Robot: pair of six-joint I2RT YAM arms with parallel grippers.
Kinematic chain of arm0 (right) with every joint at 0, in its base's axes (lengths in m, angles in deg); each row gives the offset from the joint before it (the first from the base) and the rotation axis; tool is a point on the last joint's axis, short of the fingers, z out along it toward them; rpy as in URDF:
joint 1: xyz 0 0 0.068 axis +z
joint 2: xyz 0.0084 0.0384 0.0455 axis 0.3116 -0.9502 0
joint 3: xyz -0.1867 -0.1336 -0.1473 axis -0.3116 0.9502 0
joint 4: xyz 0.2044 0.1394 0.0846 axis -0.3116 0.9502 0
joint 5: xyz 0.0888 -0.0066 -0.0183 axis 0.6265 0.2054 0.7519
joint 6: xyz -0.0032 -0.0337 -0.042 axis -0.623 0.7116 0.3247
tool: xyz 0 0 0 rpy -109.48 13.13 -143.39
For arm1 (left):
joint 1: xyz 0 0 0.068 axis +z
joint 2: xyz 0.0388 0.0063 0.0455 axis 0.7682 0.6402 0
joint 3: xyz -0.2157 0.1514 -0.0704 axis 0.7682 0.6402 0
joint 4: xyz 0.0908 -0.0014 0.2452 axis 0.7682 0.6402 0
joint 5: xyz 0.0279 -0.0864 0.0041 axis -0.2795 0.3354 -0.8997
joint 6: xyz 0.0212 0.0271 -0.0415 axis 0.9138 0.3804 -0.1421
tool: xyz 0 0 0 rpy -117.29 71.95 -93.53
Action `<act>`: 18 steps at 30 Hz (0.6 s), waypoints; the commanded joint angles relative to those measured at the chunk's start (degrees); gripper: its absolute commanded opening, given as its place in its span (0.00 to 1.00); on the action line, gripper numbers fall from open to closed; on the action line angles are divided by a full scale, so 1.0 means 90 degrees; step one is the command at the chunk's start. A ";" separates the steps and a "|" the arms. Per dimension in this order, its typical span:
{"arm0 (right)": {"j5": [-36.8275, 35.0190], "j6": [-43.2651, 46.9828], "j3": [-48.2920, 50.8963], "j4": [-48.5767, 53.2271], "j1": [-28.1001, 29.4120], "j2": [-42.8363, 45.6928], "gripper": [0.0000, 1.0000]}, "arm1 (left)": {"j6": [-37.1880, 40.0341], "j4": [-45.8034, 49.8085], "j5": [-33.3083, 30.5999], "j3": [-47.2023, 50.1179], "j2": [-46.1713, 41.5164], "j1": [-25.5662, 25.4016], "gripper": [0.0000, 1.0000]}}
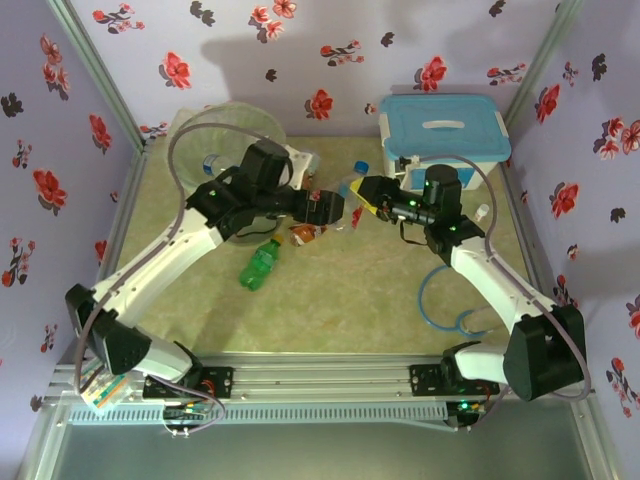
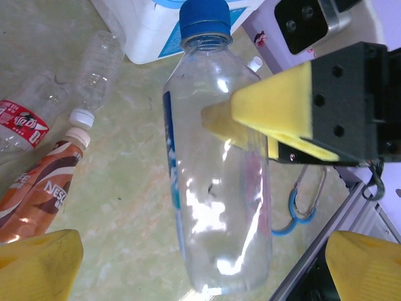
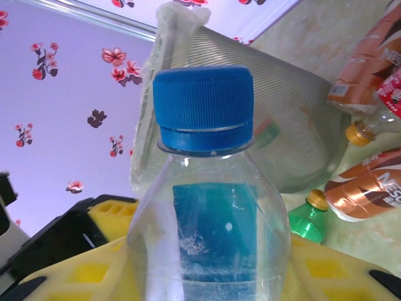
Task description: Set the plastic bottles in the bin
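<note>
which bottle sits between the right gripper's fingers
The clear blue-capped bottle, between the right gripper's yellow fingers; the green bottle and orange-brown ones lie on the table.

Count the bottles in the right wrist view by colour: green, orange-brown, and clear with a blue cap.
Green bottle: 1
Orange-brown bottles: 2
Clear bottle with blue cap: 1
Total: 4

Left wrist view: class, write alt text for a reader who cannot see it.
A clear plastic bottle with a blue cap sits mid-frame, gripped from the right by the right arm's yellow-padded jaws. A brown coffee bottle and a red-labelled bottle lie on the green table at left.
</note>
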 commanded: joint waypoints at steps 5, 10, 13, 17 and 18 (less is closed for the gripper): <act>0.0193 -0.0308 -0.0162 -0.0590 0.0081 -0.0114 0.47 | 0.0234 -0.0105 0.0032 -0.0547 0.0627 -0.0189 1.00; 0.0221 -0.0368 -0.0154 -0.0698 0.0095 -0.0152 0.46 | 0.0341 0.0089 -0.0106 -0.0737 0.0892 -0.0254 1.00; 0.0231 -0.0396 -0.0158 -0.0752 0.0091 -0.0193 0.46 | 0.0416 0.0218 -0.0217 -0.0892 0.1021 -0.0311 0.97; 0.0233 -0.0417 -0.0146 -0.0788 0.0089 -0.0215 0.46 | 0.0495 0.0349 -0.0271 -0.1035 0.1174 -0.0342 0.87; 0.0234 -0.0417 -0.0137 -0.0789 0.0088 -0.0220 0.46 | 0.0506 0.0363 -0.0286 -0.1049 0.1184 -0.0342 0.83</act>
